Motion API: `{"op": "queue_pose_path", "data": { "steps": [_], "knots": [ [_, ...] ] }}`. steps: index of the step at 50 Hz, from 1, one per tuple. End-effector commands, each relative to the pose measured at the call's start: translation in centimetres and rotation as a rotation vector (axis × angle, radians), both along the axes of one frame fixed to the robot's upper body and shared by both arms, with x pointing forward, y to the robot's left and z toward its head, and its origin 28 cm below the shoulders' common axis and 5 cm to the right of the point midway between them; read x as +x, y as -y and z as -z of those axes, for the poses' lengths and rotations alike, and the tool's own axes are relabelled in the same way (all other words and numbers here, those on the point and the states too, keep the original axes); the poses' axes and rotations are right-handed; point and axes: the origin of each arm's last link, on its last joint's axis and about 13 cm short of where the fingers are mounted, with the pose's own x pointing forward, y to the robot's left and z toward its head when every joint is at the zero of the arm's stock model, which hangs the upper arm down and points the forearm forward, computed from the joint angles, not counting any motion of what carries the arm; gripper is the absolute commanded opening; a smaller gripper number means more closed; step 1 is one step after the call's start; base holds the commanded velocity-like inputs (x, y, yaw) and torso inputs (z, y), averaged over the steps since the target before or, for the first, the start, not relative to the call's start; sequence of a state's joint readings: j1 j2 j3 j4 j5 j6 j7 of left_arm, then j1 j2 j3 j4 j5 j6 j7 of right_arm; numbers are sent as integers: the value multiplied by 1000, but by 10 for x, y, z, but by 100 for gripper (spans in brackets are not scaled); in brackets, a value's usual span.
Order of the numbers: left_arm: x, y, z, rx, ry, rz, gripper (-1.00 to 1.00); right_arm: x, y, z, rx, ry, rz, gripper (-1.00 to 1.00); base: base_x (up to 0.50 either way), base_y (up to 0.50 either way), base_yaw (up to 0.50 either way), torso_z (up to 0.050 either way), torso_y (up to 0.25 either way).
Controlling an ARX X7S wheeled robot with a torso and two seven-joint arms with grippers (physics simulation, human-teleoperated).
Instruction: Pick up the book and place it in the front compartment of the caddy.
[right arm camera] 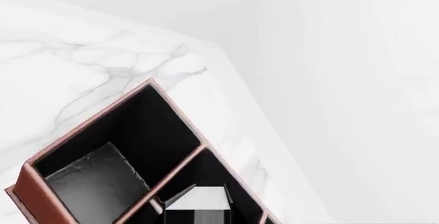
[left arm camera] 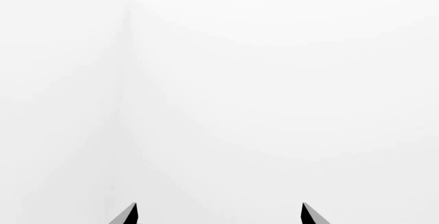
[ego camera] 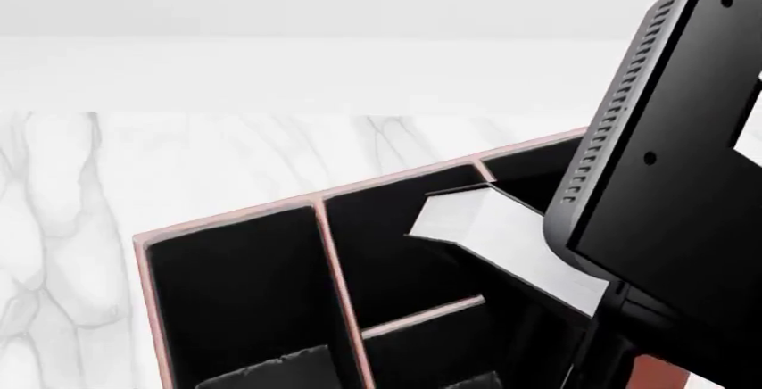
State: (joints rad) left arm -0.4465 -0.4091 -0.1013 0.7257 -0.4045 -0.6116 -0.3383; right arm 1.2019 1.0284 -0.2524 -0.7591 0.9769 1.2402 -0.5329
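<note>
The caddy is a reddish-brown box with black lining and three columns. A low pale divider splits its middle column. The front compartment is the small cell on my side of that divider. The book hangs tilted above the middle column, white page edges up, its free end over the farther cell. My right arm holds it from the right, with its fingers hidden. The right wrist view shows the book low over the caddy. My left gripper is open, facing only white wall.
The caddy stands on a white marble table whose far edge meets a white wall. A grey textured patch lies on the floor of the left long cell. My right arm's black housing hides the caddy's right column.
</note>
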Motion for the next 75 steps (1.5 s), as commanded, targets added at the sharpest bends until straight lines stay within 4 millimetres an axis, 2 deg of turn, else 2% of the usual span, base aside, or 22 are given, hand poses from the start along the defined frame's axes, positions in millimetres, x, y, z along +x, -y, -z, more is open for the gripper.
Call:
{"op": "queue_pose_path", "data": {
  "steps": [1,12,15,16,23,32,41,48,63,75],
  "knots": [
    [-1,-2,0,-5,18,-5,100,0,1,-9,22,105,18,-100,0,0,0,0,0],
    [-1,-2,0,-5,18,-5,100,0,1,-9,22,105,18,-100,0,0,0,0,1],
    [-1,-3,-1,-5,20,-7,100,8,0,-25,-12,124,-14,-100,0,0,0,0,4],
    [-1,-3,-2,-6,22,-8,100,17,-1,-37,-66,112,-46,-100,0,0,0,0,0],
    [-1,-4,-3,-4,23,-10,100,48,-6,-75,-223,79,-173,-100,0,0,0,0,0],
    [0,-2,-2,-1,20,-7,100,75,-9,-98,-373,25,-239,-100,0,0,0,0,1],
    [-1,-3,-3,2,21,-12,100,98,-13,-110,-463,-25,-335,-100,0,0,0,0,1],
    [-1,-2,-2,5,19,-11,100,124,-21,-126,-562,-39,-389,-100,0,0,0,0,1],
    [0,-1,-3,11,19,-11,100,159,-40,-138,-641,-34,-524,-100,0,0,0,0,1],
    [0,-2,-4,11,21,-14,100,177,-51,-134,-584,-91,-673,-100,0,0,0,2,1]
  ]
}}
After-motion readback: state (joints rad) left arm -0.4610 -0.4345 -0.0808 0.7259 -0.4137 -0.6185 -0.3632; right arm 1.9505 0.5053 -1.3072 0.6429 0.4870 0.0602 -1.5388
